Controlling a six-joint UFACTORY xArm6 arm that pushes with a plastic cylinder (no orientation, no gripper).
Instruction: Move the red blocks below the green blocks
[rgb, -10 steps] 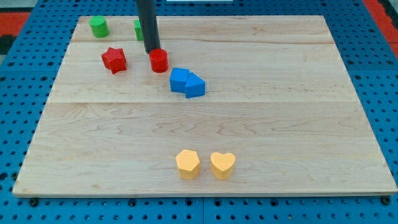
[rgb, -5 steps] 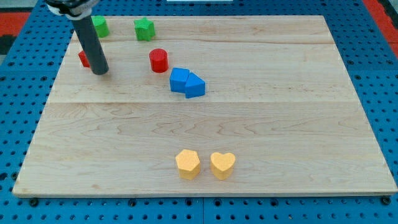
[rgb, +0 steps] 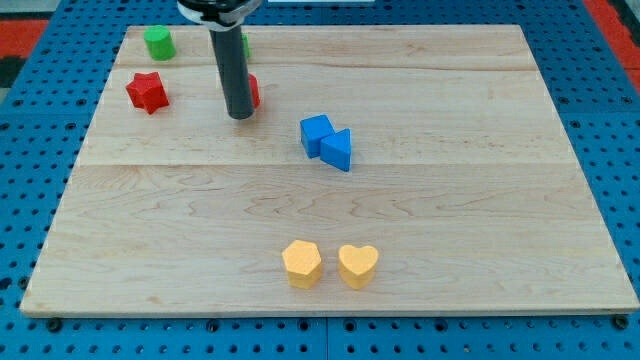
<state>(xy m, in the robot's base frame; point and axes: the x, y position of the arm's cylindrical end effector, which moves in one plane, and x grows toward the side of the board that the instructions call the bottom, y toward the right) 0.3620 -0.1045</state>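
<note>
My tip (rgb: 240, 114) rests on the board just in front of the red cylinder (rgb: 252, 90), which the rod mostly hides. The green star (rgb: 244, 44) shows only as a sliver behind the rod, straight above the red cylinder. The red star (rgb: 146, 92) lies at the view's left, directly below the green cylinder (rgb: 158, 43) in the top left corner. My tip is well to the right of the red star.
Two blue blocks (rgb: 328, 142) sit side by side right of my tip, near the board's middle. A yellow hexagon (rgb: 301, 263) and a yellow heart (rgb: 357, 265) lie near the view's bottom edge. The wooden board (rgb: 480, 200) sits on blue pegboard.
The rod moved from the left, by the red star, back right to the red cylinder. The red star now shows below the green cylinder. The two blue blocks shifted right and down.
</note>
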